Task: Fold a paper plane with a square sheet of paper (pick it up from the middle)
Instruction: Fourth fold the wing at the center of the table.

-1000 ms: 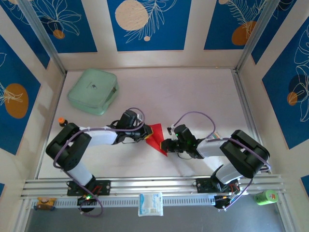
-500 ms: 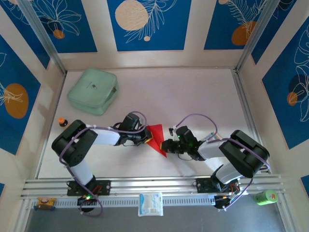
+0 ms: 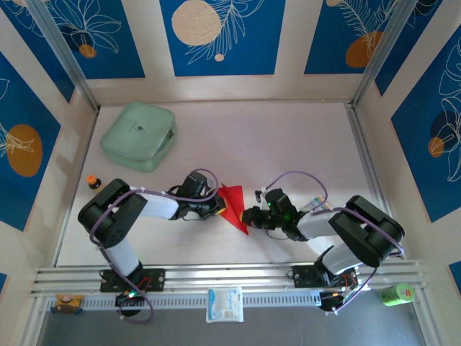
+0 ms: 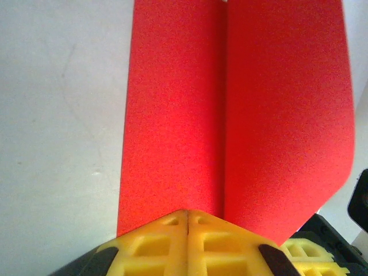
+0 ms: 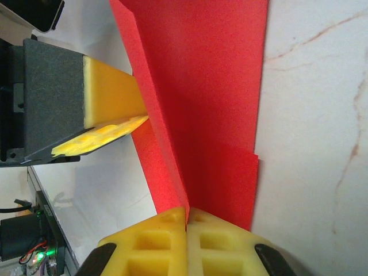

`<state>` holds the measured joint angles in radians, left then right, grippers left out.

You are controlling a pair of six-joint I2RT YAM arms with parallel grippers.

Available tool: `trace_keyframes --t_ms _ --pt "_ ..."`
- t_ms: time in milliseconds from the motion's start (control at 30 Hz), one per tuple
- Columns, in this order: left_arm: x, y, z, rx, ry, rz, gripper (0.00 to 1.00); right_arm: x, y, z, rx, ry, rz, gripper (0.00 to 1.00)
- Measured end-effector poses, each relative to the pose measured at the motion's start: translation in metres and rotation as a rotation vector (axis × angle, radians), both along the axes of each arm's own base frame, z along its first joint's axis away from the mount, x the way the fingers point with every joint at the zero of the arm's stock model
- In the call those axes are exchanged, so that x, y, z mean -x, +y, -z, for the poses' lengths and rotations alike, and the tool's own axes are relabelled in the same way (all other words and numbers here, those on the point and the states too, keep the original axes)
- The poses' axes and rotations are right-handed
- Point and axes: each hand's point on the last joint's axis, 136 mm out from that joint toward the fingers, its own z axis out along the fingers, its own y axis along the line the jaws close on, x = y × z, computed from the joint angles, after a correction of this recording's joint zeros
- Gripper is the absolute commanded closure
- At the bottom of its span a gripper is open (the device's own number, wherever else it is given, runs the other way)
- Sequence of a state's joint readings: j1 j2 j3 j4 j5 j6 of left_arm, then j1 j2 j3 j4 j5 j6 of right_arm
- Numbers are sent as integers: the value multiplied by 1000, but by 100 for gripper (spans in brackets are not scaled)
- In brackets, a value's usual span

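The square sheet of paper (image 3: 232, 204) is bright red and creased into a pointed, folded shape, lying mid-table between the two arms. My left gripper (image 3: 218, 206) is shut on the paper's left edge. In the left wrist view its yellow fingertips (image 4: 172, 227) meet at the paper (image 4: 230, 115), just left of a long centre crease. My right gripper (image 3: 249, 216) is shut on the lower right end. In the right wrist view its fingertips (image 5: 167, 230) pinch a raised fold of the paper (image 5: 213, 103), and the left gripper's yellow finger (image 5: 112, 95) touches the ridge from the left.
A mint-green case (image 3: 139, 135) lies at the back left. A small orange-capped bottle (image 3: 93, 182) stands by the left wall. A white packet (image 3: 225, 303) sits on the front rail and a green object (image 3: 396, 293) at the front right. Patterned walls enclose the table.
The left gripper's jaws have closed the last bit onto the paper's edge and its arm has shifted slightly. The right gripper has stayed shut; the paper has barely moved.
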<state>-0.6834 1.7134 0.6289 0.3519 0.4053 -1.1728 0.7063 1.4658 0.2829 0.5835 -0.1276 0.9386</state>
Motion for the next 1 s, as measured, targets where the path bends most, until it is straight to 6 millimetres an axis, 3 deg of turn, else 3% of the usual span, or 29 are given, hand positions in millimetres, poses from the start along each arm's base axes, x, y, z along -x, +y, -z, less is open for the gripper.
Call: trace_keyframes --t_ms 767,1000 --pt "3 8 0 -24 2 -23 93 2 2 5 -35 69 12 100" --pt "1 7 -6 -13 -18 -23 71 2 8 1 -3 69 -30 100"
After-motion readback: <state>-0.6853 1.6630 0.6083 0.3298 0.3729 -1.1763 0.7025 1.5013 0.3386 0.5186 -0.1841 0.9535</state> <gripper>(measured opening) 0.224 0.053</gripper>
